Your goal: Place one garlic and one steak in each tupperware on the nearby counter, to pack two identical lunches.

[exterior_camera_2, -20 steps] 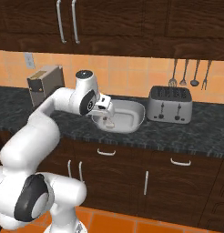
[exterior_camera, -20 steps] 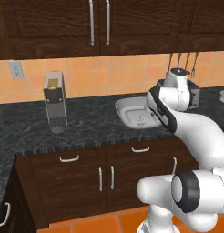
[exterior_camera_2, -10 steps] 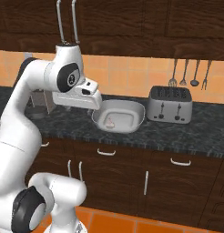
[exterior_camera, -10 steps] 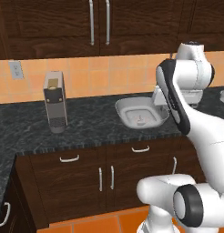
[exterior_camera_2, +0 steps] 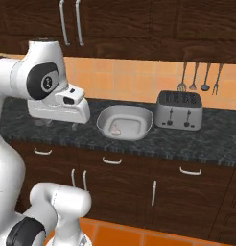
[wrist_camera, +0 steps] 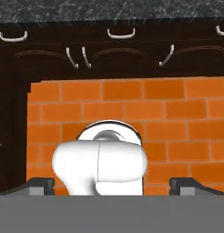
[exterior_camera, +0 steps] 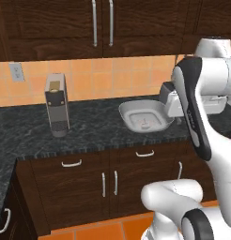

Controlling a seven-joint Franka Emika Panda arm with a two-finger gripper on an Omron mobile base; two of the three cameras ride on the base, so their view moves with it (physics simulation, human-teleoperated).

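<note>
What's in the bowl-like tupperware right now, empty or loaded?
Partly loaded. The tupperware holds one small pale-pinkish item near its front-left corner; too small to say whether garlic or steak. Nothing else shows inside.

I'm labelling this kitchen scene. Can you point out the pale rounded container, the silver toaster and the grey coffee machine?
Pale grey-white rounded-square tupperware (exterior_camera_2: 145, 116): right base view, far right rim.
Silver four-slot toaster (exterior_camera_2: 179, 114): right base view, front face.
Tall grey coffee machine (exterior_camera: 56, 105): left base view, front panel.

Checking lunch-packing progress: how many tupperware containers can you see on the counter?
1: a rounded-square tupperware sits on the counter left of the toaster, with one small item inside. A second one may lie out of view.
</note>
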